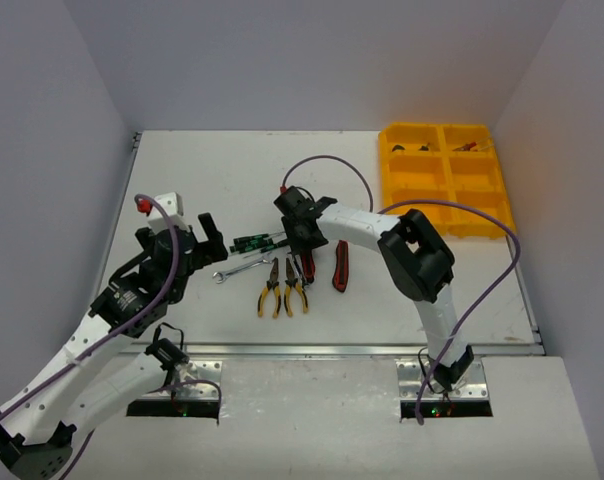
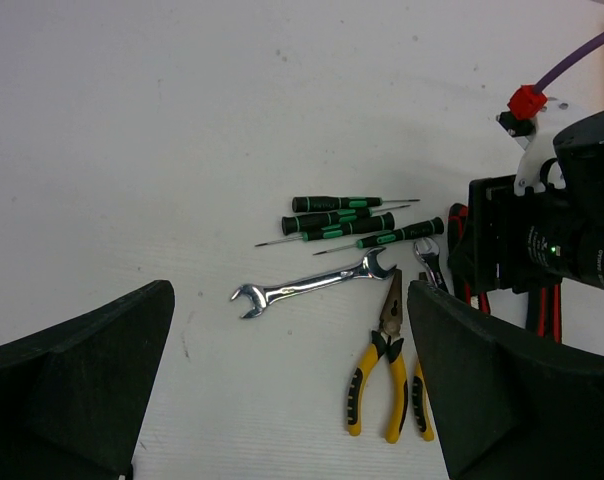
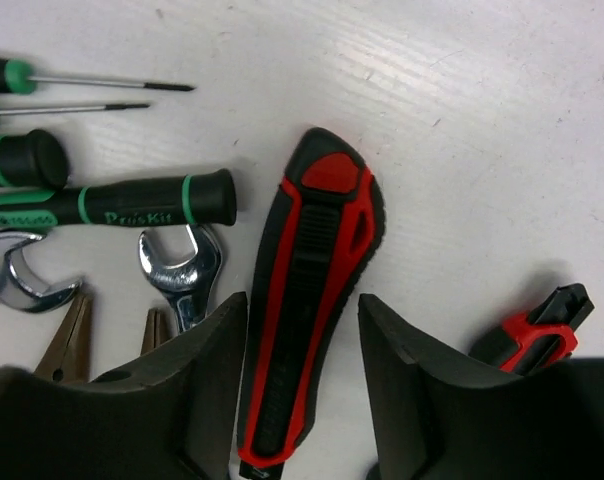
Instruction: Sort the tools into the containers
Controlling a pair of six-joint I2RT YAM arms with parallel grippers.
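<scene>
My right gripper (image 3: 302, 305) is down on the table, its jaws either side of a red-and-black cutter (image 3: 307, 300) that lies flat. The left finger is nearly against it and a gap shows at the right finger. A second red-and-black cutter (image 3: 537, 330) lies just to the right. Several green-handled screwdrivers (image 1: 257, 241), a silver wrench (image 1: 240, 268), a second wrench (image 3: 182, 265) and two yellow-handled pliers (image 1: 282, 292) lie left of the cutter. My left gripper (image 2: 287, 340) hangs wide open left of the wrench (image 2: 307, 284) and pliers (image 2: 382, 370), holding nothing.
The yellow tray (image 1: 442, 205) stands at the far right corner of the table, with small tools in its two rear compartments (image 1: 414, 147). Grey walls close the table on three sides. A purple cable (image 1: 327, 165) arcs over the right arm.
</scene>
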